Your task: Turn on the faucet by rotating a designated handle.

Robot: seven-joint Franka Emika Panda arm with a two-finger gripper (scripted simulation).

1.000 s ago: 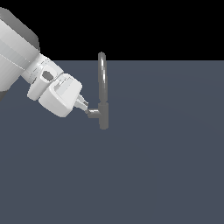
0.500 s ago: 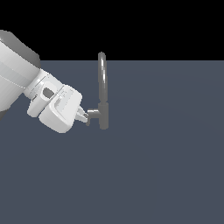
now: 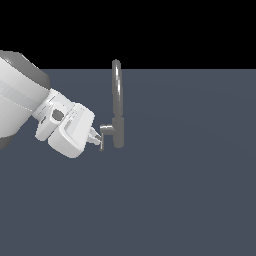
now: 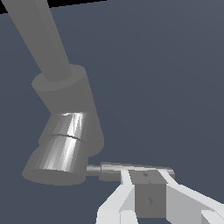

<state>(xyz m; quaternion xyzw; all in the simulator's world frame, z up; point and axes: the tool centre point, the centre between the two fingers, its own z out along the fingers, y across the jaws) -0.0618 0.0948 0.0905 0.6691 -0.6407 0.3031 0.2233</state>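
Faucet (image 3: 117,107): slim grey metal tap standing upright on a flat slate-grey floor (image 3: 190,190), slightly toward nine o'clock of the exterior view's centre. Short round body low down; narrow arched spout rising toward twelve o'clock, its top crossing into the black band above the floor. In the wrist view the same faucet (image 4: 65,100) fills the frame close up, with a thick shiny stub ending in a flat round face.

Handle (image 3: 102,143): short thin grey lever at the outer end of the stub that juts from the body toward nine o'clock. In the exterior view it hangs toward six o'clock from the stub's end. In the wrist view the handle (image 4: 127,168) shows as a thin bar running out from the stub's side.

Gripper (image 3: 96,138): mine, on the bulky white arm (image 3: 30,107) entering from nine o'clock. Its tip sits right at the handle, at the nine o'clock side of it. In the wrist view my gripper (image 4: 148,181) shows pale fingers (image 4: 124,183) with a grey block between them, set against the lever; contact looks likely. Whether the jaws are spread or closed, I cannot tell from either view.
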